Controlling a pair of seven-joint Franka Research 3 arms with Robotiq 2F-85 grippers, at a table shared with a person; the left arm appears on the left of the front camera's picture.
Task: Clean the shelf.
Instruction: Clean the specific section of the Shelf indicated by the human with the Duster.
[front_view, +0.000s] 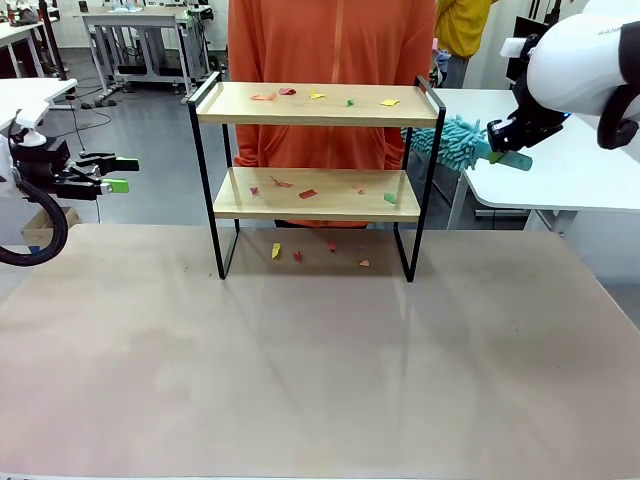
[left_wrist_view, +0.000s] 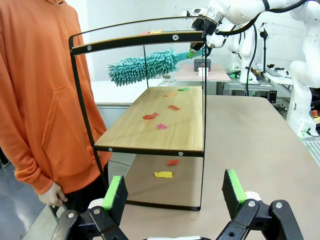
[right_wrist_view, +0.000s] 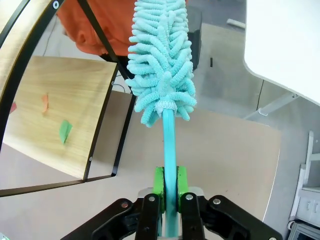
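Front view: the shelf (front_view: 318, 105) (two pale wooden boards in a thin black frame) stands at mid-table with paper scraps (front_view: 308, 193) on both tiers, and the right gripper (front_view: 505, 145) holds a teal duster (front_view: 440, 140) just beside its right end rail. Left wrist view: the left gripper (left_wrist_view: 175, 189) gapes wide, empty. Right wrist view: jaws clamped on the smooth handle — the shaggy head should probably enter flat along a board, sweeping scraps off an open edge.

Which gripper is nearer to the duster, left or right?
Right. The right gripper is shut on the handle of the duster, past the right end of the shelf. The left gripper is open, apart from it, beyond the shelf's left end.
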